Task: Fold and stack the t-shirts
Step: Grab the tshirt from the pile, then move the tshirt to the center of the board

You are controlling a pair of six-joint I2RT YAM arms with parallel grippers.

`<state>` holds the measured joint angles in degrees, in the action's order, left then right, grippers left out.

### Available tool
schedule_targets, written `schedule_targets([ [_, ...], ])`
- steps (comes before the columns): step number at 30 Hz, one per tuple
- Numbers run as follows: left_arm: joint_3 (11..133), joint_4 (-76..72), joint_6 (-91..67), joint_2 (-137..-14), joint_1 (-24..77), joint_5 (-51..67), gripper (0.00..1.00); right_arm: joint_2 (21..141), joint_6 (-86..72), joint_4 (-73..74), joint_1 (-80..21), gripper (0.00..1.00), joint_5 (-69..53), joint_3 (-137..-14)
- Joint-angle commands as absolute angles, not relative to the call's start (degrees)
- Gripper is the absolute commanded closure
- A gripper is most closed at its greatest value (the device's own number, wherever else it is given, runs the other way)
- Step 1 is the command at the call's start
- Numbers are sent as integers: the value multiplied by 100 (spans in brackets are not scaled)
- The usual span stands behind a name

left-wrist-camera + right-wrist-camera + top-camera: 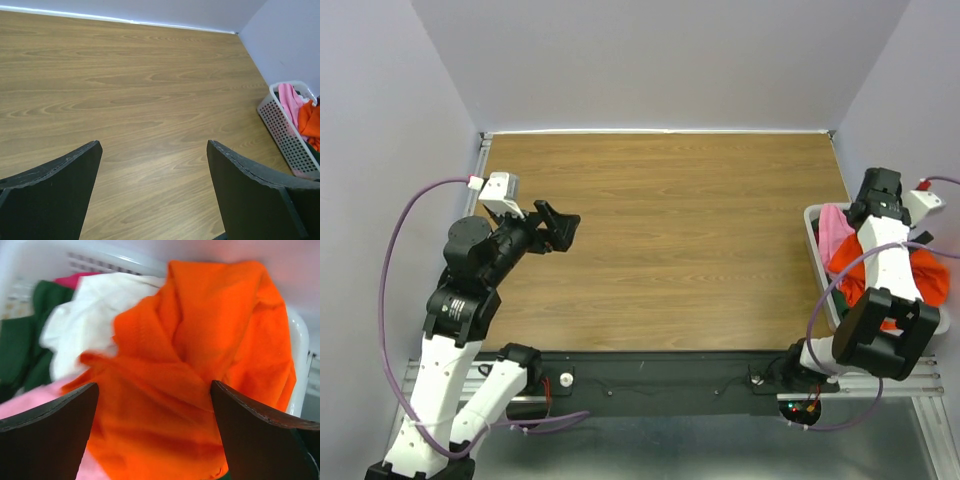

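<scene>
Black fingers of the right gripper (154, 385) stand wide apart, gripping nothing, just above the orange t-shirt (200, 330), which lies crumpled atop the heap in the perforated white bin (300, 355) at the right edge of the table (670, 220). Closing here risks pinching several bunched layers, or catching the pink t-shirt (30, 402) beneath, so two garments could lift together; a shallow bite could let the slack cloth slip free. A white t-shirt (90, 315) and a dark green t-shirt (20, 345) crowd behind, all soft and creased. Left gripper (152, 145), jaws likewise apart and empty, hovers over the smooth wood-grain table.
</scene>
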<state>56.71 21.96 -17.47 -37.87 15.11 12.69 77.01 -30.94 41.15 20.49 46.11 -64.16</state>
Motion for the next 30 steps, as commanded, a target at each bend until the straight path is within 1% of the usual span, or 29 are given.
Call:
schedule_targets([
  [1,5704,1916,-1722,-3973,1600,1406,1,7831,-3498,4000,2452,2,4201,-6250],
  [2,5713,1907,-1723,-3990,1600,1406,1,7796,-3489,3973,2452,6,4192,-6214],
  [3,5739,1916,-1723,-3999,1617,1398,1,7761,-3481,3964,2452,22,4218,-6196],
  [5,5766,1934,-1723,-4008,1617,1371,1,7630,-3324,3955,2452,45,4271,-6283],
  [6,5774,1951,-1723,-4017,1617,1362,1,7437,-3235,3955,2443,69,4341,-6354],
  [9,5774,1960,-1731,-4034,1617,1388,1,7103,-2805,3955,2216,99,4229,-6801],
  [14,5845,1995,-1749,-4139,1608,1354,1,6847,-2471,3946,1653,99,3675,-7812],
  [15,5862,2004,-1766,-4148,1617,1354,1,6899,-2409,3955,1417,99,3552,-8066],
  [17,5915,1995,-1810,-4175,1617,1354,1,7188,-2259,4051,1118,99,3157,-8874],
  [18,5941,1978,-1828,-4192,1608,1354,1,7320,-2163,4095,759,99,2781,-9390],
  [20,5976,1995,-1846,-4227,1617,1310,1,7732,-2084,4131,336,99,2576,-9964],
  [21,5994,2013,-1854,-4245,1617,1292,1,7865,-2057,4140,-118,99,2479,-10228],
  [22,6055,2039,-1854,-4254,1617,1275,1,7997,-2039,4140,-341,99,2365,-10796],
  [23,6082,2065,-1872,-4271,1608,1240,1,8163,-2030,4131,-543,99,2234,-11071],
  [24,6108,2074,-1881,-4280,1617,1222,1,8496,-2022,4122,-858,99,1937,-11414],
  [26,6170,2083,-1916,-4271,1608,1169,1,8893,-1995,4122,-1202,99,1776,-12424],
  [27,6213,2092,-1933,-4289,1617,1134,1,9277,-1969,4105,-1535,99,1471,-12750],
  [29,6258,2100,-1986,-4280,1608,1108,1,9605,-1986,3982,-1844,99,1118,-13417],
  [30,6293,2092,-2012,-4280,1608,1099,1,9867,-2012,3886,-2098,99,699,-13891],
])
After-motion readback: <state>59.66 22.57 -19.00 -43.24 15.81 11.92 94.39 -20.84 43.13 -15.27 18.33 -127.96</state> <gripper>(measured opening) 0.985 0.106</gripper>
